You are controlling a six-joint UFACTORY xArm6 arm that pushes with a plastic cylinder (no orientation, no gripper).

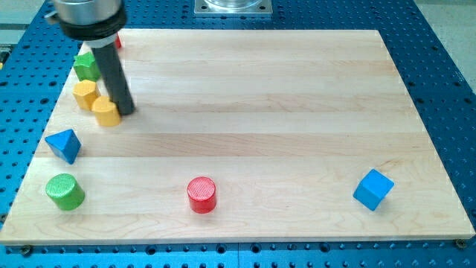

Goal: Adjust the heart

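Two yellow blocks sit near the board's left edge. The lower one (106, 112) looks like the heart, and the upper one (85, 94) looks like a hexagon; they touch. My dark rod comes down from the view's top left. My tip (126, 112) rests against the heart's right side. A green star-like block (86, 67) lies just above the yellow pair, to the left of the rod.
A red block (117, 42) shows partly behind the rod at the top left. A blue triangle (64, 144) and a green cylinder (65, 191) are at the lower left. A red cylinder (201, 194) is at bottom centre and a blue cube (372, 189) at the lower right.
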